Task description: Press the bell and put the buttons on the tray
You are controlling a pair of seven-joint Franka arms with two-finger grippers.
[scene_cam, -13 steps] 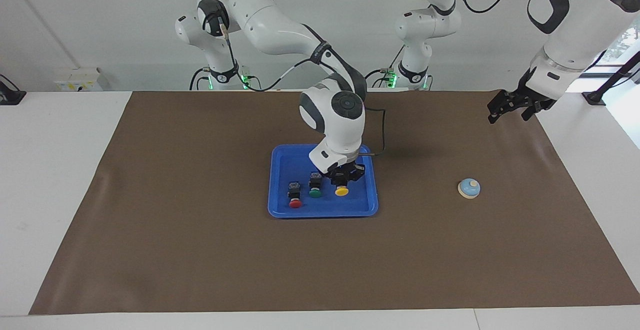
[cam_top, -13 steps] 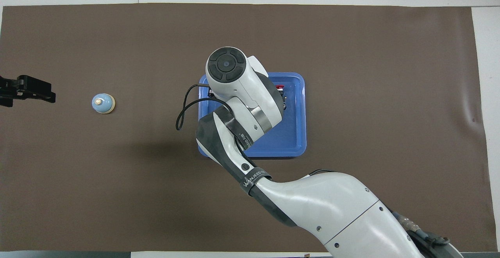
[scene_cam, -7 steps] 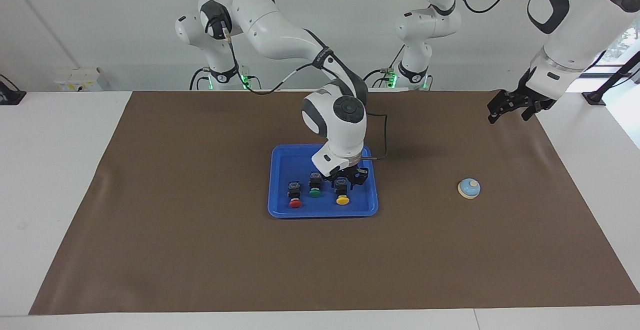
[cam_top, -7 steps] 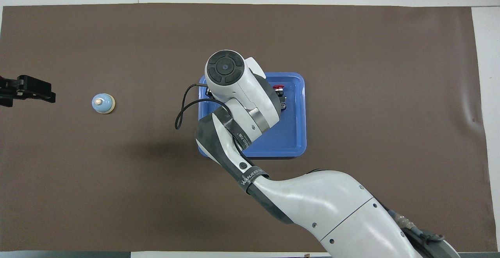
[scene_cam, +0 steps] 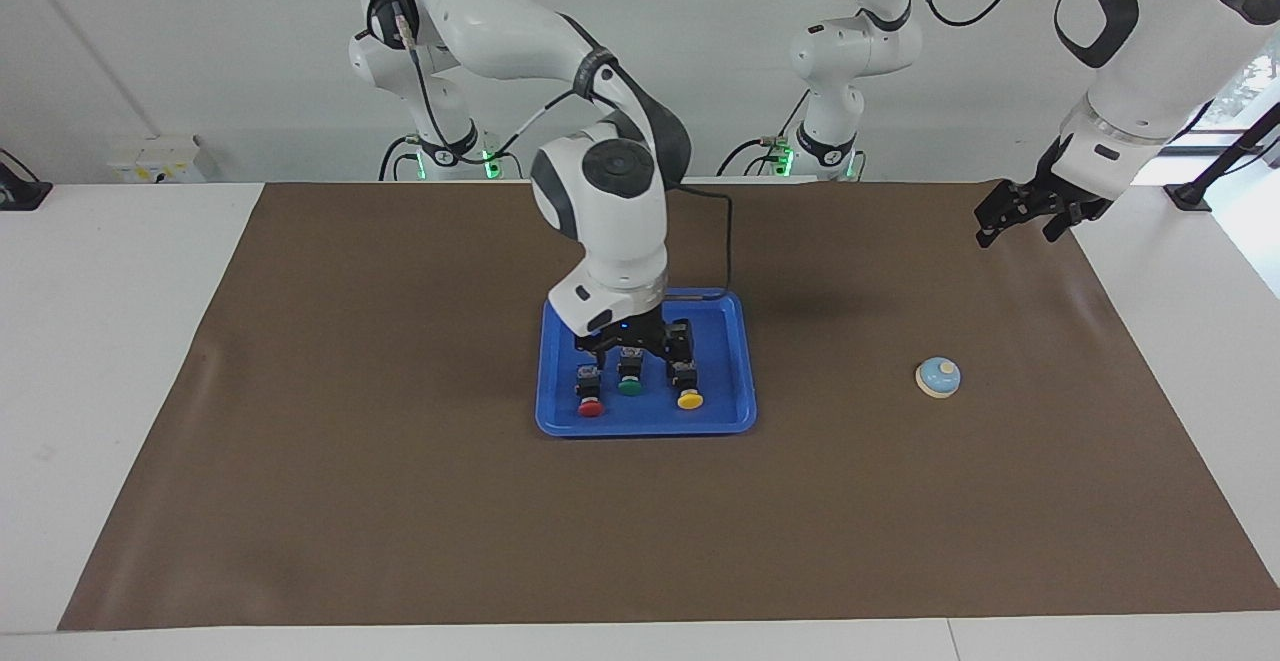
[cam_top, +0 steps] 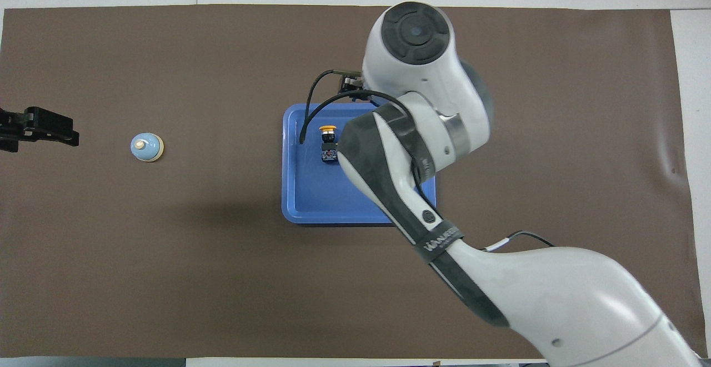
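The blue tray [scene_cam: 645, 423] lies mid-table and also shows in the overhead view [cam_top: 290, 189]. In it stand the red button [scene_cam: 591, 403], the green button [scene_cam: 630, 385] and the yellow button [scene_cam: 689, 396] in a row. My right gripper [scene_cam: 640, 347] hangs open and empty just above the green button, touching nothing. In the overhead view only the yellow button [cam_top: 328, 140] shows; the right arm hides the other two and the gripper. The light blue bell [scene_cam: 938, 377] sits on the mat toward the left arm's end [cam_top: 147, 147]. My left gripper [scene_cam: 1030, 211] waits raised over the mat's edge [cam_top: 39, 128].
A brown mat [scene_cam: 400, 501] covers the table. The right arm's wrist and cable [cam_top: 311, 111] lean over the tray. The white table edge [scene_cam: 100, 341] borders the mat.
My right gripper has let go of the yellow button, risen and swung along the tray toward the right arm's end. The yellow button now stands free in the tray. The left arm has not moved.
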